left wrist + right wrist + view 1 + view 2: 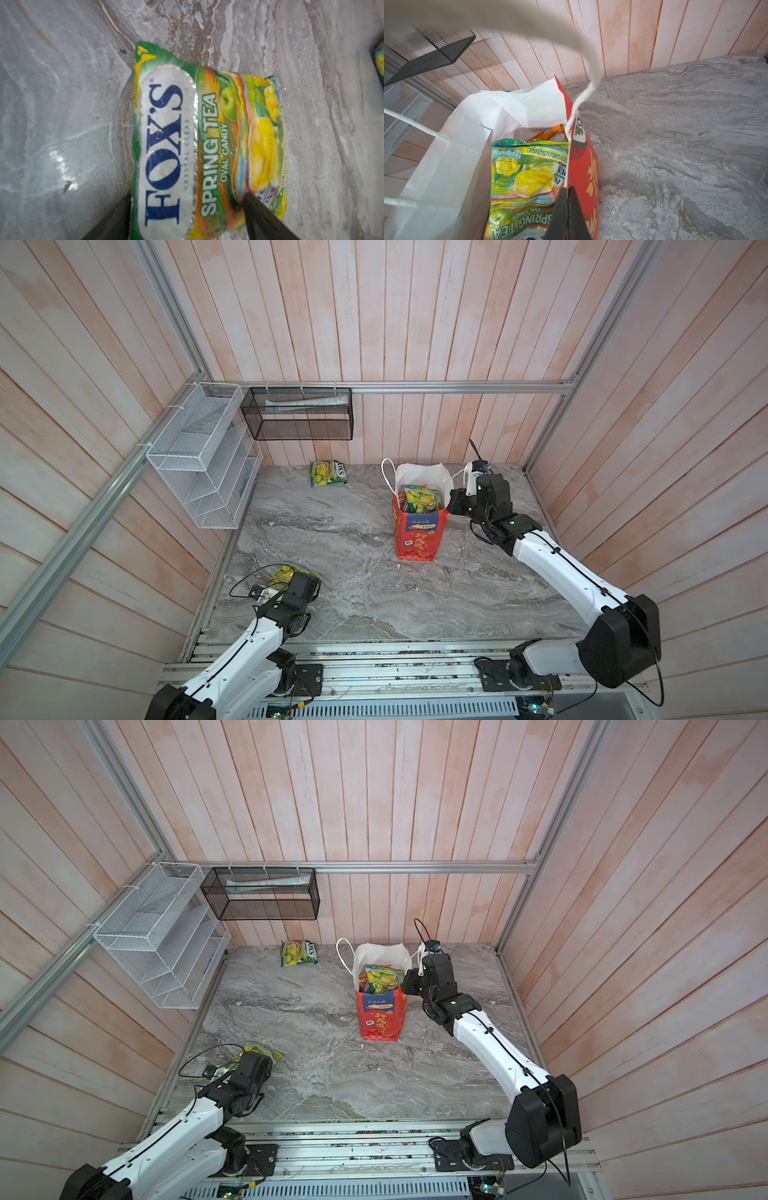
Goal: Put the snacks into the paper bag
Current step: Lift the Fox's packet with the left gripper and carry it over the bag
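The grey worktop (353, 572) is carrying everything. The red paper bag (419, 539) is standing tall toward the back right with its mouth open. Some green-yellow snacks (422, 499) are already sitting inside it. The right gripper (568, 193) is pinching the bag's red side at the rim, with its fingers pressed tight together on the paper. One more green-yellow packet (328, 472) is lying far back by the wall, well apart from both arms.

The step now looks like picking up the FOX'S packet (166, 135), which is lying flat at the front left of the worktop. The packet is flat, shiny and slippery. So I think the left gripper (187, 196) should be squeezing slowly, catching a good fold, and then lifting straight up. The bag should be held steady and open for the drop.

The left gripper is sitting low, right over the packet, with its fingers (259, 214) quite wide apart. One finger is standing just beside the packet's edge, next to the big blue word. The other is pressing down on the yellow fruit picture. Most of the packet's width is lying between them, and it does not look gripped yet.
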Action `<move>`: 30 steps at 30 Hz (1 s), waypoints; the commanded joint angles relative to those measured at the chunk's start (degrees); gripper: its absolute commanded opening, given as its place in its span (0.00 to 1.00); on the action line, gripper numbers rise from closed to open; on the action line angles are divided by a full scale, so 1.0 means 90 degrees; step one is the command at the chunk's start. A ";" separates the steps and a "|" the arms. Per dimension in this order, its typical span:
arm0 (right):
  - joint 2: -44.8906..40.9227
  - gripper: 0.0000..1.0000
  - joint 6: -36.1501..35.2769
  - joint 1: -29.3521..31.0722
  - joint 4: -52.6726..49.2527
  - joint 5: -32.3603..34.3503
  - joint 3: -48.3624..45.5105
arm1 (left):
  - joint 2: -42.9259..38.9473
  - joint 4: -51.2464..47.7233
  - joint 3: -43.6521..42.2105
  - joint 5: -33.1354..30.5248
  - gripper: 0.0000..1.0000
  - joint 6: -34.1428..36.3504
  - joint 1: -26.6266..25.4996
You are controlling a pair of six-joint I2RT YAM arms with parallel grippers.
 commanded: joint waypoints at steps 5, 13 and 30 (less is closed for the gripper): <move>0.0027 0.00 -0.0091 0.0049 -0.0139 0.0067 -0.0086 | -0.0015 0.0519 -0.0480 0.0392 0.57 0.0042 0.0111; -0.0020 0.00 -0.0092 0.0051 -0.0126 0.0085 -0.0110 | -0.0128 0.0586 -0.0508 0.0498 0.25 0.0085 0.0172; -0.0043 0.00 -0.0097 0.0056 -0.0118 0.0077 -0.0111 | -0.1486 0.0675 -0.0403 0.1591 0.00 0.1257 0.0212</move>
